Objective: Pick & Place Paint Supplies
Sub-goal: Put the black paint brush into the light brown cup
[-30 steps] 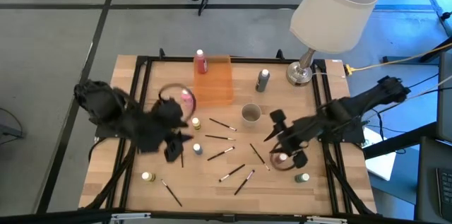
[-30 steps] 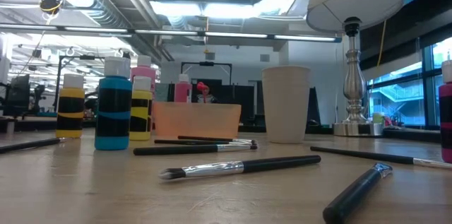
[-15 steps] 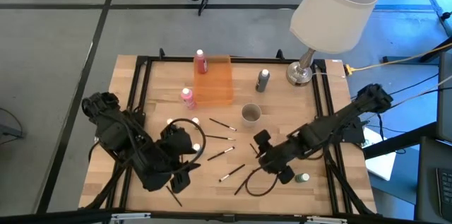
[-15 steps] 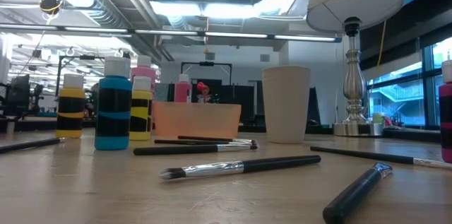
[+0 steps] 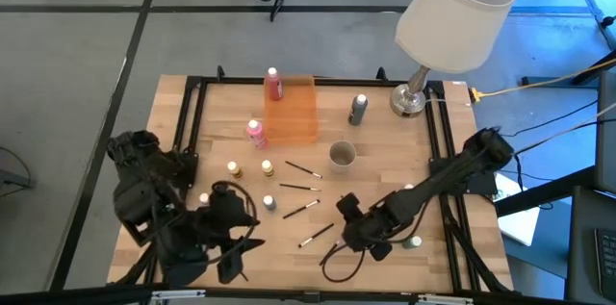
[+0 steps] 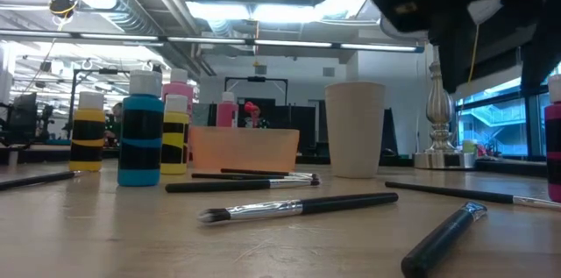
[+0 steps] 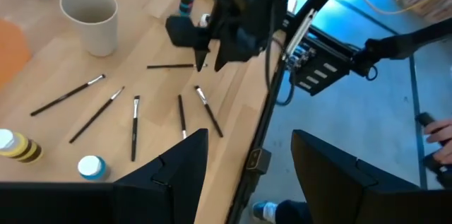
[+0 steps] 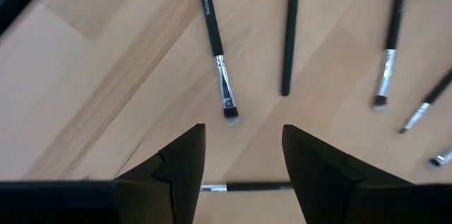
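Several thin dark paintbrushes [image 5: 300, 209] lie flat on the wooden table [image 5: 192, 132], with small paint bottles standing among them: blue [image 5: 269, 202], yellow [image 5: 267, 167], pink [image 5: 255, 132] and green [image 5: 414, 242]. My right gripper [image 5: 348, 218] hangs open over the brushes near the table's near middle, pointing steeply down. In its wrist view the right gripper [image 8: 244, 139] stands just above one brush's pale end [image 8: 229, 114], touching nothing. My left gripper [image 5: 236, 255] hovers open over the near left. In its wrist view the left gripper [image 7: 248, 139] is empty.
A translucent orange tray [image 5: 289, 113] holds a red bottle [image 5: 274, 84] at the far middle. A grey bottle [image 5: 358, 108], a round cup [image 5: 342, 156] and a lamp [image 5: 452, 16] stand toward the far right. A black frame [image 5: 183, 151] runs along the table's sides.
My right gripper has gone down and toward the table's near edge and left, tipping more steeply downward over the brushes; its arm now shows at the low view's top right. My left gripper has swung toward the near edge. Nothing on the table has moved.
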Robot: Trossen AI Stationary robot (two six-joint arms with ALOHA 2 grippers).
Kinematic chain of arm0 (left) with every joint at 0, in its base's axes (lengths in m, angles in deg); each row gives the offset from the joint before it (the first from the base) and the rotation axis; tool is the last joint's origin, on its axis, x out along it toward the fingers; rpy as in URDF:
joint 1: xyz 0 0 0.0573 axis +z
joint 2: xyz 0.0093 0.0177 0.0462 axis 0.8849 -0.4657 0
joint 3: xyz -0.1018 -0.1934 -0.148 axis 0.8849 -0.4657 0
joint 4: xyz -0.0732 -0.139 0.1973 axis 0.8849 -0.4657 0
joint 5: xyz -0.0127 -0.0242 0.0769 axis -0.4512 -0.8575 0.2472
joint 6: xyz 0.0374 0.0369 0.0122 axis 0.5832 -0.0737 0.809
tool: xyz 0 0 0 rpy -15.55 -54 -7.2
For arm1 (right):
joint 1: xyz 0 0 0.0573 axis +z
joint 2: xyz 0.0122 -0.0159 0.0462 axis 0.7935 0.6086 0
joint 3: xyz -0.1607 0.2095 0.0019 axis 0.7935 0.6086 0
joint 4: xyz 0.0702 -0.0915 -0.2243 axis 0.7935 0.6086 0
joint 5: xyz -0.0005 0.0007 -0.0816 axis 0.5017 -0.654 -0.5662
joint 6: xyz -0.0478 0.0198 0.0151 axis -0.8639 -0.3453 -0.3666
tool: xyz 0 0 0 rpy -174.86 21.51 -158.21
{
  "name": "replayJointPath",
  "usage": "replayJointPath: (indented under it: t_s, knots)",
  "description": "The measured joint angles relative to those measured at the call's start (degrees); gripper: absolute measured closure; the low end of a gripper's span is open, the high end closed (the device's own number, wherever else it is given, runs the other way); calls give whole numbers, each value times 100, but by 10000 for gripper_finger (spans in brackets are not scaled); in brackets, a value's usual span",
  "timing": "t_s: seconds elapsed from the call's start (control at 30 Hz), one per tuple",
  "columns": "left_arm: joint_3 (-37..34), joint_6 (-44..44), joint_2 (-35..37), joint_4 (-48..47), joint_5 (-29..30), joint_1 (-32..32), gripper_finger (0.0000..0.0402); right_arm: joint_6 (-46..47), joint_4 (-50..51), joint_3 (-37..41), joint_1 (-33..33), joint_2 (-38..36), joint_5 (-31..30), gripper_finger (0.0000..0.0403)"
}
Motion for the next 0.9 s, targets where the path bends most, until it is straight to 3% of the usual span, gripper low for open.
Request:
replayJointPath:
  t_s: [0.9]
  knots:
    - [0,-98,0,-4,174,-176,201,-127,-381,0,-229,975,373,210]
